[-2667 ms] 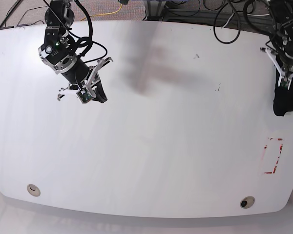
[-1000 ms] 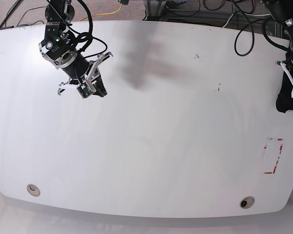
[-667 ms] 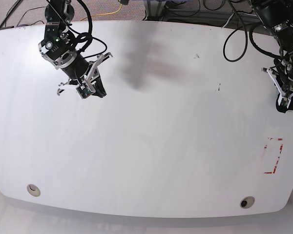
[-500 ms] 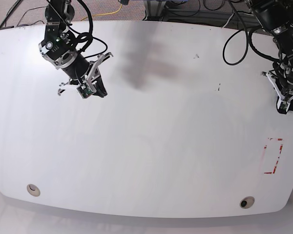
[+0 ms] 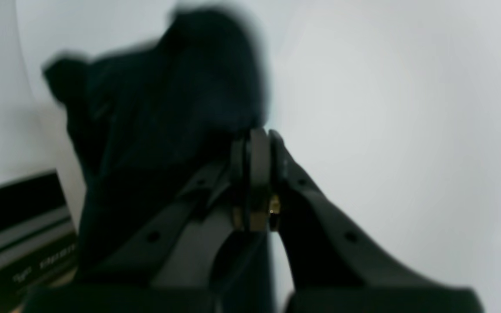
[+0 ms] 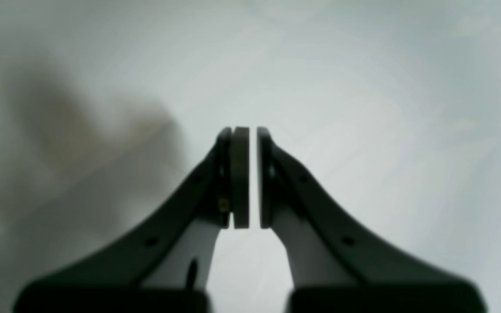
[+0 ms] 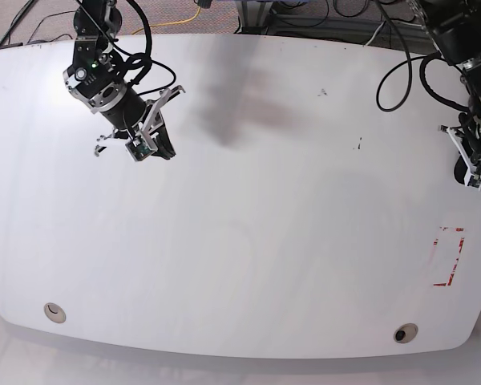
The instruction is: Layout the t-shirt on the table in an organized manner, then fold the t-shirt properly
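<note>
At the surface's (image 7: pixel 248 241) far edge on my left arm's side, my left hand (image 5: pixel 257 139) is pinched closed on the bunched black t-shirt (image 5: pixel 159 104). My right hand (image 6: pixel 245 134) hovers over bare white, closed on nothing.

Glossy white table (image 7: pixel 248 241) with curved edges, bearing a red dashed rectangle mark (image 7: pixel 449 257), two round grommets (image 7: pixel 54 312), and a bunched black t-shirt (image 5: pixel 163 108) at its edge.

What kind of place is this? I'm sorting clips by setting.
Most likely a robotics lab or test bench, not a home: a bare white table with a red dashed rectangle marked on it, two robot arms working over it, and loose cables trailing behind the far edge.
</note>
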`<act>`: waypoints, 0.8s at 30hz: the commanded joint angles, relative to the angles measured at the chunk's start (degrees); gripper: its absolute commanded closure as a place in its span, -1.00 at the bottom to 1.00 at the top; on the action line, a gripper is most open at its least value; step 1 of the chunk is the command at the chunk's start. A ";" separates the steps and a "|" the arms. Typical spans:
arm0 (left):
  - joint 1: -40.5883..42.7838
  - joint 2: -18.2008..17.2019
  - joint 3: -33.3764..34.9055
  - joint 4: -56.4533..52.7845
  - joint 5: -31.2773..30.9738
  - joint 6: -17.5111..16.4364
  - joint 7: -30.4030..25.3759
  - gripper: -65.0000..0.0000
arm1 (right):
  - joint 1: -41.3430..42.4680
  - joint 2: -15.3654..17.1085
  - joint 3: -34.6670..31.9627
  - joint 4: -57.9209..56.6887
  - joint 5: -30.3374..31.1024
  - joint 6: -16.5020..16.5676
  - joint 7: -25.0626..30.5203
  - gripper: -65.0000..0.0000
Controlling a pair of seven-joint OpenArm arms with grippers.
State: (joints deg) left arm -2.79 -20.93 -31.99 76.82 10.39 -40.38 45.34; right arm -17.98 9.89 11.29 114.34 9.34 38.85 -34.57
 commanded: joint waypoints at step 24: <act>-2.80 1.90 -0.32 11.84 -0.50 0.38 -4.86 1.00 | 2.81 4.04 3.70 1.04 6.61 1.02 1.73 0.91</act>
State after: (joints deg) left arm -4.75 -19.86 -32.21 84.20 10.33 -40.07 41.23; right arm -17.21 12.78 14.50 114.37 15.00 40.12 -34.70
